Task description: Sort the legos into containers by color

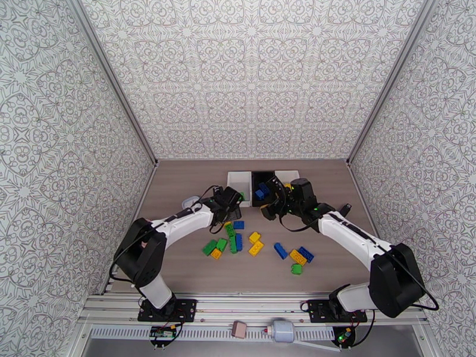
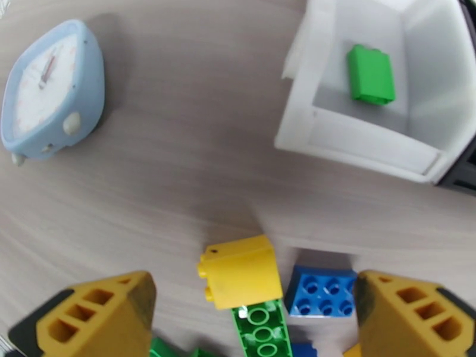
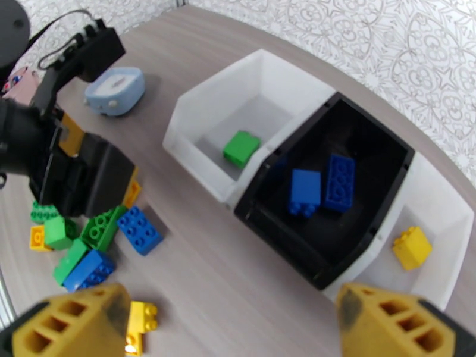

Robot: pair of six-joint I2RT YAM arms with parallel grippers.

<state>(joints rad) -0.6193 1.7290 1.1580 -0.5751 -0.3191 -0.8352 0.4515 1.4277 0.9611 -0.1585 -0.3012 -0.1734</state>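
Three containers stand in a row: a white bin (image 3: 196, 123) with one green lego (image 3: 241, 148), a black bin (image 3: 392, 150) with two blue legos (image 3: 306, 191), and a white bin (image 3: 443, 203) with a yellow lego (image 3: 412, 247). My left gripper (image 2: 250, 296) is open, low over the table just before the left white bin (image 2: 303, 114). A yellow lego (image 2: 241, 272), a green one (image 2: 262, 328) and a blue one (image 2: 321, 291) lie between its fingers. My right gripper (image 3: 232, 304) hangs open with nothing in it, near the front of the black bin (image 1: 263, 187).
Loose green, blue and yellow legos (image 1: 238, 240) lie scattered mid-table, with a smaller group (image 1: 296, 257) to the right. A small light-blue clock-like object (image 2: 50, 90) sits left of the bins. The two grippers (image 1: 228, 212) (image 1: 272, 203) are close together.
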